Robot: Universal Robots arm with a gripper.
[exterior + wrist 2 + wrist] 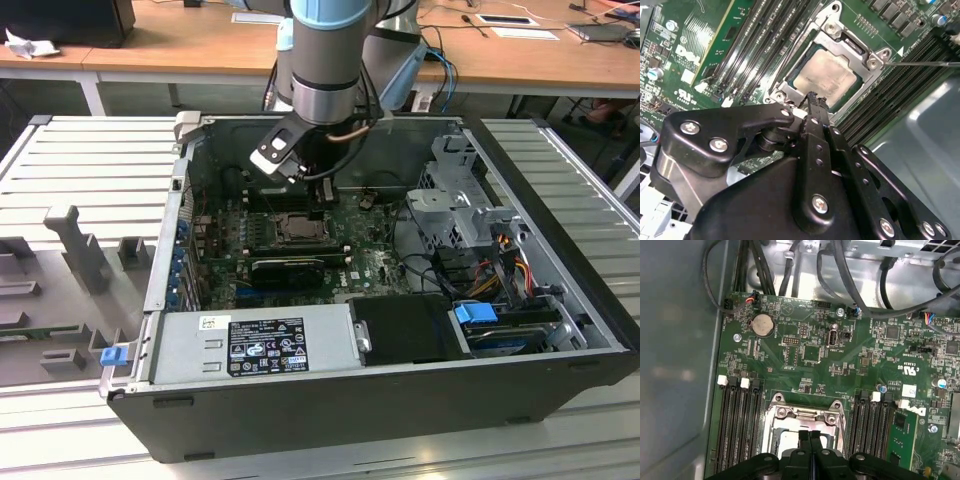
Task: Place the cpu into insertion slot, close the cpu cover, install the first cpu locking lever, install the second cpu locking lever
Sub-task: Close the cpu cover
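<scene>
I see the matte beige-silver cpu (832,75) lying flat in the square insertion slot (298,228), framed by the silvery cpu cover (785,89). The arm points straight down. The black gripper (812,97) has its 2 fingers pressed together, holding nothing, at the cover's edge.

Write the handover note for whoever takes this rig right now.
Claw: shut, nothing seen in it, tips at the edge of the cpu cover.
The cpu lies in the insertion slot, and the cover lies flat over it.
Done: cpu placed, cover closed.
Left: the locking levers. One thin lever juts out from the socket's corner, seemingly unlatched.
</scene>
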